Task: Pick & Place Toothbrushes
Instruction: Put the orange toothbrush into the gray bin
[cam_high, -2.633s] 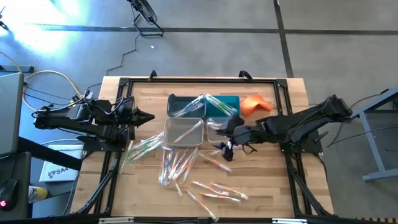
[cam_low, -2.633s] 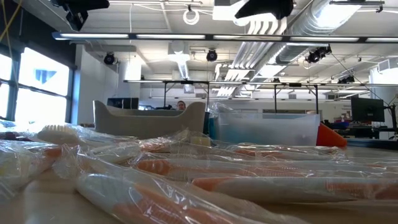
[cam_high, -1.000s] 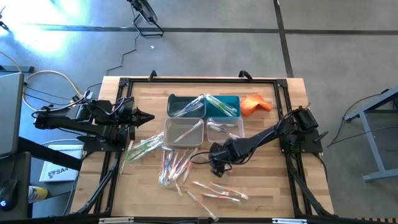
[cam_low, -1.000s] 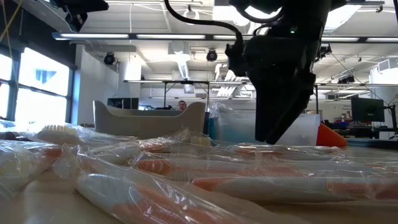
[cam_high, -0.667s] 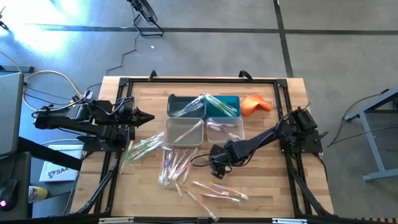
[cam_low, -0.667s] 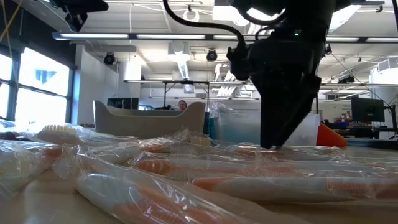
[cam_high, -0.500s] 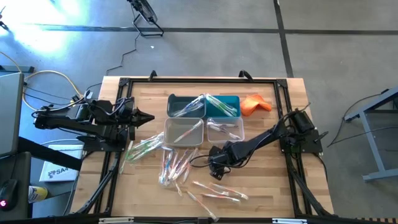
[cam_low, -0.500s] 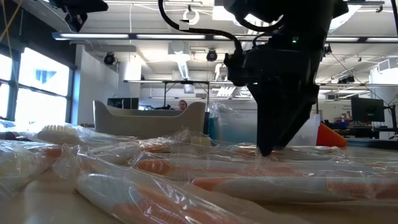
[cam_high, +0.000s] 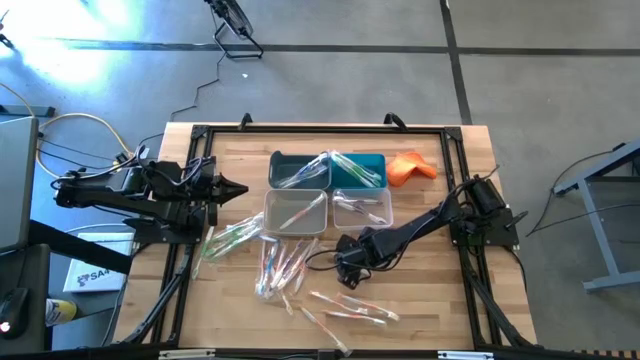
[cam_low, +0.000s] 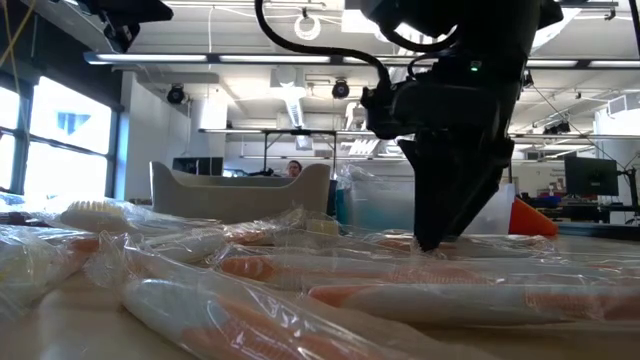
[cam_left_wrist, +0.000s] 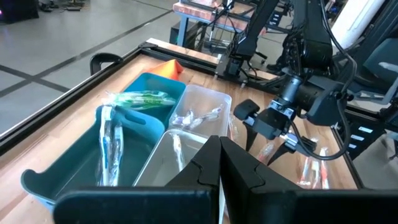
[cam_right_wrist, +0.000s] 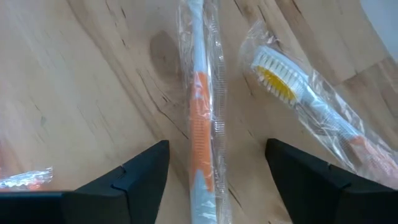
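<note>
Your wrapped orange-handled toothbrush (cam_right_wrist: 200, 134) lies flat on the wooden table (cam_high: 440, 300) between the right gripper's (cam_right_wrist: 214, 165) spread fingers, while your left gripper (cam_left_wrist: 217, 163) waits pressed together near the bins (cam_left_wrist: 146, 127).

Bare wood flanks the orange toothbrush (cam_right_wrist: 200, 124); a second wrapped toothbrush (cam_right_wrist: 311, 112) crowds one side.

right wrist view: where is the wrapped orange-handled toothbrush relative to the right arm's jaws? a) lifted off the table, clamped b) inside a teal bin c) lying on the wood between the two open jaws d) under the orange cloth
c: the clear-wrapped, orange-handled toothbrush lies flat on the wooden table, in the gap of the right gripper, whose jaws stand open on either side of it.
</note>
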